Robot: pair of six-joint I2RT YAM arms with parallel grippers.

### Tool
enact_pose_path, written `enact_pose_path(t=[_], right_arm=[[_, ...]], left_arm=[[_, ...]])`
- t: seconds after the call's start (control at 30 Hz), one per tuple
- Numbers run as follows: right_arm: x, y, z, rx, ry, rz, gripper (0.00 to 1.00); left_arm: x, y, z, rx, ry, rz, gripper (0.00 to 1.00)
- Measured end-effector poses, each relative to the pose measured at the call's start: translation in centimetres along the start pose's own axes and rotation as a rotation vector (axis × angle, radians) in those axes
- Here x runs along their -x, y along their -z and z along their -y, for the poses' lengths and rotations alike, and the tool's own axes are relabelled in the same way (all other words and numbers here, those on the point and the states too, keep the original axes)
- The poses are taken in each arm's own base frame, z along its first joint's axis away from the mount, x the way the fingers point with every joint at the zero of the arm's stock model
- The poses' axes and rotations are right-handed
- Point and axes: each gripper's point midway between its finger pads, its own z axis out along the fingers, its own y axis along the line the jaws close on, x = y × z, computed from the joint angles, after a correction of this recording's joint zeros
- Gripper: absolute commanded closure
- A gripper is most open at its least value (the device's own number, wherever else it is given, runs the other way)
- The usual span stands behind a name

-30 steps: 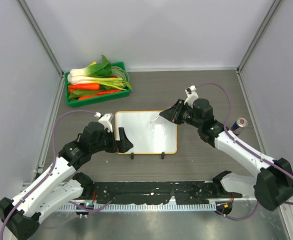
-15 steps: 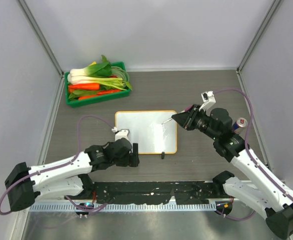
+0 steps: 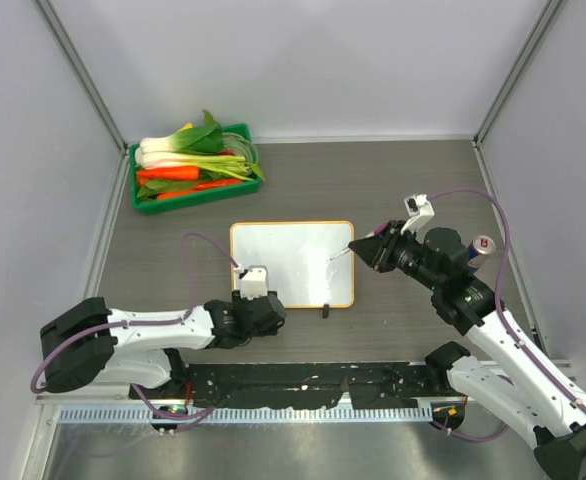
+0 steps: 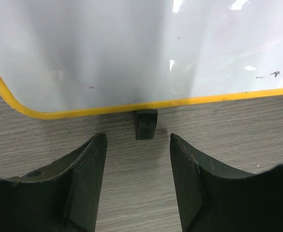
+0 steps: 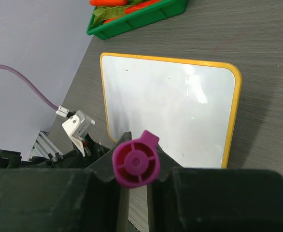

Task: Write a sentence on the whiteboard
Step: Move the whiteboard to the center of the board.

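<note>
The whiteboard (image 3: 291,262) lies flat mid-table, glossy white with a thin orange-yellow frame. No writing shows on it in any view. My left gripper (image 3: 266,308) is low at the board's near edge, open and empty. In the left wrist view its jaws (image 4: 136,145) stand either side of the board's left black foot (image 4: 146,123) without touching it. My right gripper (image 3: 369,246) is shut on a magenta marker (image 3: 345,250), tip pointing at the board's right edge. In the right wrist view the marker's butt end (image 5: 136,158) sits between the fingers, above the board (image 5: 170,101).
A green tray (image 3: 143,199) of carrots and leafy greens stands at the back left, and shows in the right wrist view (image 5: 153,14). A drink can (image 3: 481,249) stands to the right of my right arm. The board's second foot (image 3: 325,311) is near the front.
My left gripper has swung from the board's left edge down to its near edge at the left foot. My right gripper with the marker has drawn back right, its tip still over the board.
</note>
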Motion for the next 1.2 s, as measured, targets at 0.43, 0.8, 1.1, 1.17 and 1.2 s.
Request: enact_pose_path(t=[0.43, 0.8, 1.1, 1.17, 1.2], right_arm=[[-0.8, -0.6, 0.7, -0.011, 0.003, -0.020, 0.99], [-1.7, -1.1, 1.4, -0.020, -0.005, -0.039, 0.99], [-1.6, -1.2, 1.3, -0.010, -0.002, -0.028, 0.99], [-1.5, -1.1, 1.2, -0.009, -0.002, -0.026, 0.99], [-1.5, -1.1, 1.2, -0.007, -0.001, -0.024, 0.99]], left_arm=[[1.4, -1.1, -0.2, -0.009, 0.035, 0.129, 0.69], [1.6, -1.6, 0.5, -0.001, -0.024, 0.137, 1.00], [0.7, -1.1, 1.7, 0.006, -0.025, 0.147, 1.00], [0.0, -0.7, 2.5, -0.002, -0.026, 0.133, 1.00], [-0.4, -0.4, 3.0, -0.006, -0.030, 0.124, 1.00]])
